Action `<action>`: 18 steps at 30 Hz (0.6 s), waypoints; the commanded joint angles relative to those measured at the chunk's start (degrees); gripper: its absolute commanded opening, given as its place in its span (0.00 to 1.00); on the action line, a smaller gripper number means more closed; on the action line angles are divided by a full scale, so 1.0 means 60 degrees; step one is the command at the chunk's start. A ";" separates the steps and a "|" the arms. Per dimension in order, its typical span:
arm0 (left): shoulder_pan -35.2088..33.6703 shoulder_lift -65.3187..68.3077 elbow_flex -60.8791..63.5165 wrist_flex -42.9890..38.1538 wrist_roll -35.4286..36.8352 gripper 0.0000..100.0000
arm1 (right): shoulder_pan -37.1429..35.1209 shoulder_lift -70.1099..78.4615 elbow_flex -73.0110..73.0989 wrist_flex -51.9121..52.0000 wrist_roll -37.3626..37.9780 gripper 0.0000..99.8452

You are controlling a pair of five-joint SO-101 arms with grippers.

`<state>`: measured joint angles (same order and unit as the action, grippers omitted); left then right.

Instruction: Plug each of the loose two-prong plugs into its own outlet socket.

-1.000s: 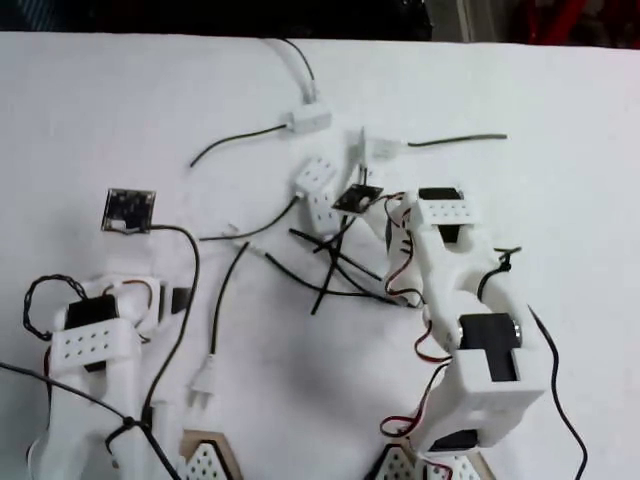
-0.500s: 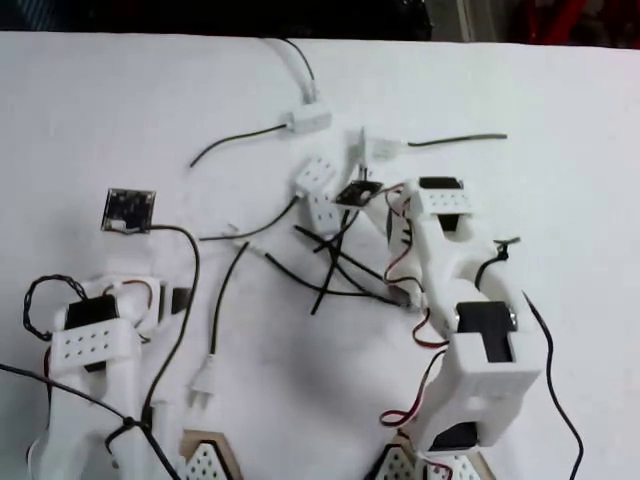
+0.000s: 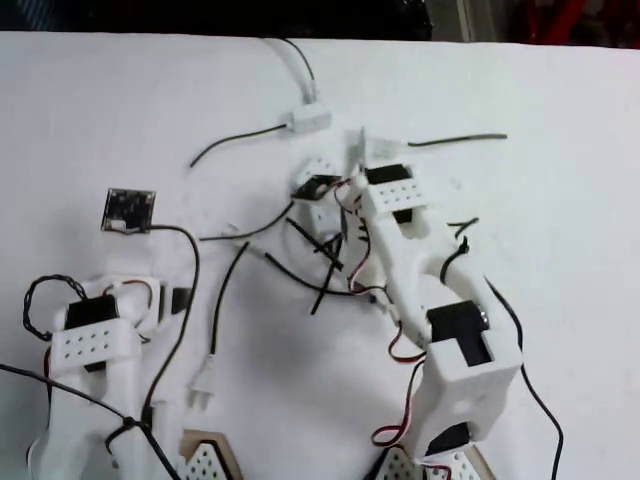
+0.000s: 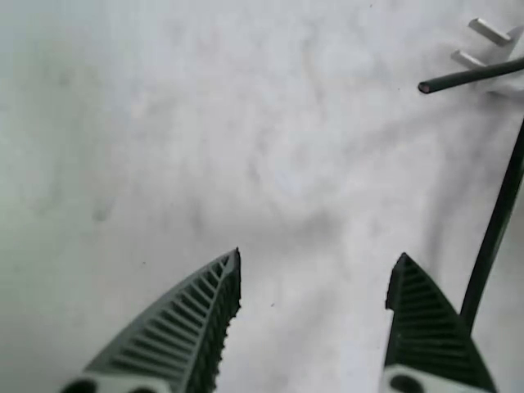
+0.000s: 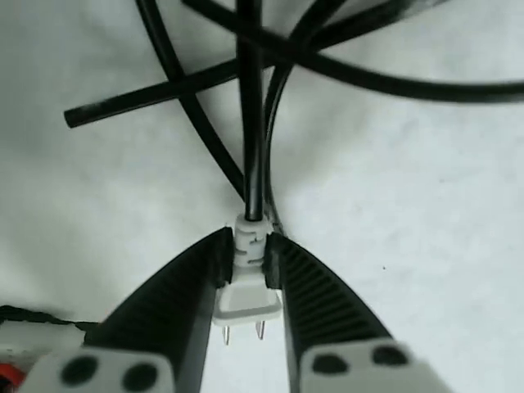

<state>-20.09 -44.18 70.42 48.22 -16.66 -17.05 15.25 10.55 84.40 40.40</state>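
White bench [image 3: 560, 120], cords all over. Right pincer [image 5: 247, 239] clamped on a plug [image 5: 246, 299], prongs pointing back toward its wrist, cord running out past the tips into crossed cords [image 5: 352, 74]. Risk: the tangle drags on a lift and the plug twists or slips. The prongs also look wrong-way for a socket [image 3: 308, 120]. Right arm stretched out, wrist tipped down. Left pincer [image 4: 318, 257] apart, low over bench, second plug [image 4: 491, 49] ahead of its tips.

Two white plastic robot arms: the left arm [image 3: 88, 350] and the right arm [image 3: 440, 300]. Four white two-prong plugs on black cords: a near-edge plug [image 3: 205, 383], a mid-bench plug, a far plug [image 3: 380, 149] and a held plug [image 5: 246, 288] in the right wrist view. One small black square circuit board [image 3: 128, 208]. One white rectangular connector block [image 3: 308, 120] at the far side.
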 commanded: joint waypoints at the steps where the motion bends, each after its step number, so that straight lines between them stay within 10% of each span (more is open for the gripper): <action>1: -0.0037 -0.0286 -0.0029 -0.0190 0.0000 0.29 | -0.0022 -0.0125 -0.0322 -0.0022 -0.0190 0.10; 18: -0.0037 -0.0286 -0.0029 -0.0190 0.0000 0.29 | 0.0095 -0.1795 0.2007 -0.0110 -0.0190 0.16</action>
<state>-20.09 -44.18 70.42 48.22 -16.66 -17.05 7.78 20.66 86.68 39.87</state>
